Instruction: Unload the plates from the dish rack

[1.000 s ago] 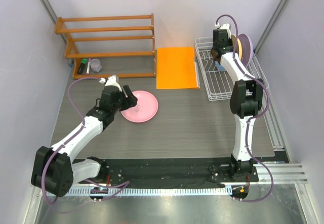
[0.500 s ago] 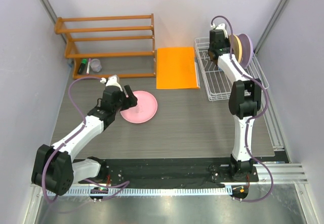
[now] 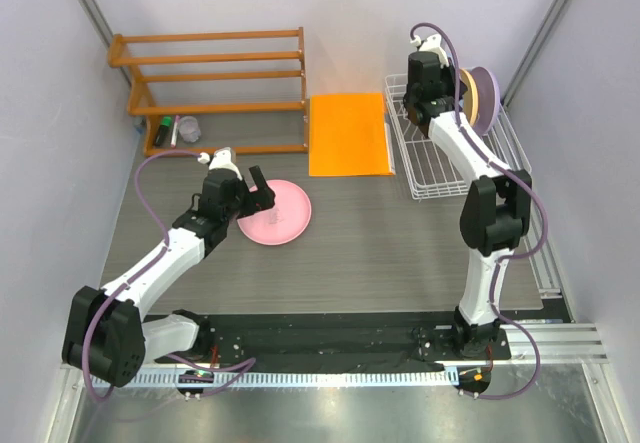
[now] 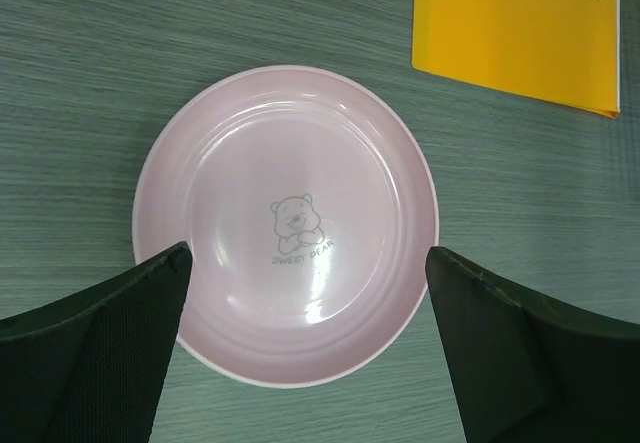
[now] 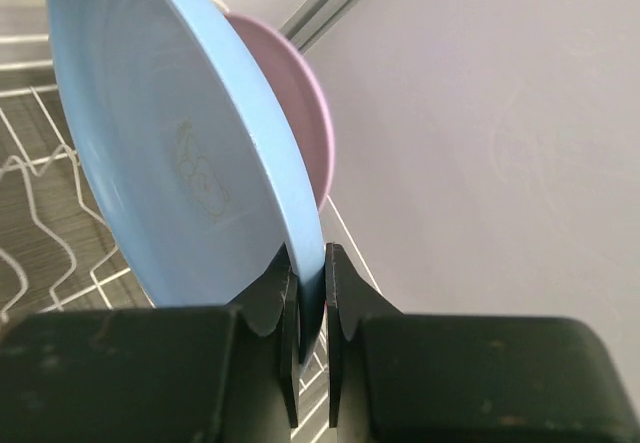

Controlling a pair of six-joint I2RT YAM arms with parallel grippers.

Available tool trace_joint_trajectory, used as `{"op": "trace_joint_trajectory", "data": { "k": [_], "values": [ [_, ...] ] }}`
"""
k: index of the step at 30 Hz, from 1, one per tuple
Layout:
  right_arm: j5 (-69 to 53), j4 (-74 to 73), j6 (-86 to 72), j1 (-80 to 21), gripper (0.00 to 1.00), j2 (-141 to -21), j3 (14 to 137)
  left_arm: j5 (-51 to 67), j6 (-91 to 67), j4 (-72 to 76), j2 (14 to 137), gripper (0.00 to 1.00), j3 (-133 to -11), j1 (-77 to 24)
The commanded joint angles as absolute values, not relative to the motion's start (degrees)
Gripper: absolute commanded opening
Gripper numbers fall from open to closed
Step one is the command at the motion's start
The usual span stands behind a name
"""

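The pink plate [image 3: 278, 213] lies flat on the table, also in the left wrist view [image 4: 285, 223]. My left gripper [image 3: 256, 189] hovers over its near-left edge, open and empty, one finger on each side [image 4: 100, 353]. My right gripper [image 3: 420, 98] is at the back of the white wire dish rack [image 3: 432, 181], shut on the rim of the upright light blue plate [image 5: 180, 163]. The lavender plate [image 3: 488, 98] and the pale orange-yellow plate [image 3: 466, 91] stand in the rack behind it. The lavender plate also shows in the right wrist view [image 5: 305, 113].
An orange flat mat [image 3: 350, 133] lies between the pink plate and the rack. An orange wooden slatted shelf [image 3: 215, 83] stands at the back left, with a marker and a small cup [image 3: 177, 129] under it. A wall runs close to the rack's right side.
My left gripper has opened wider over the pink plate. My right gripper has risen with the light blue plate in it.
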State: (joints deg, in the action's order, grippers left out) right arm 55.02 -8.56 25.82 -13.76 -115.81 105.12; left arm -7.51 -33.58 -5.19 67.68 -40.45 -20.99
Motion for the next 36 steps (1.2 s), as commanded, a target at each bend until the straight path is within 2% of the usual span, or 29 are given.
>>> {"op": "trace_joint_trajectory", "data": {
  "k": [1,6,14,25,34,35,36],
  "values": [
    [57.48,-4.48,24.53,-18.35,0.01,-104.16,102.49,-4.58,-33.22,-4.14,66.45,1.00,-43.50,-21.27],
    [51.43,-15.10,13.47,-22.49,0.01,-96.43,98.71,-0.28,-33.49,-1.42,66.88,0.99,-44.21,-21.27],
    [27.01,-22.50,-6.75,-25.40,0.01,-85.53,87.12,7.20,-34.80,6.14,67.67,1.00,-43.51,-21.27],
    [-6.21,-12.93,-23.01,-26.19,0.01,-84.55,74.98,16.52,-39.11,20.12,72.07,1.00,-39.73,-21.27],
    [-15.82,-6.33,-28.74,-26.81,0.02,-85.52,69.88,16.17,-39.90,25.93,76.99,0.99,-38.32,-21.27],
    [-16.34,-5.72,-29.35,-26.89,0.02,-85.43,69.18,16.00,-39.90,25.93,77.43,0.98,-38.41,-21.27],
    [-16.61,-5.63,-29.36,-26.98,0.02,-85.34,68.91,15.82,-39.99,26.10,78.04,0.92,-38.58,-21.27]
  ]
}}
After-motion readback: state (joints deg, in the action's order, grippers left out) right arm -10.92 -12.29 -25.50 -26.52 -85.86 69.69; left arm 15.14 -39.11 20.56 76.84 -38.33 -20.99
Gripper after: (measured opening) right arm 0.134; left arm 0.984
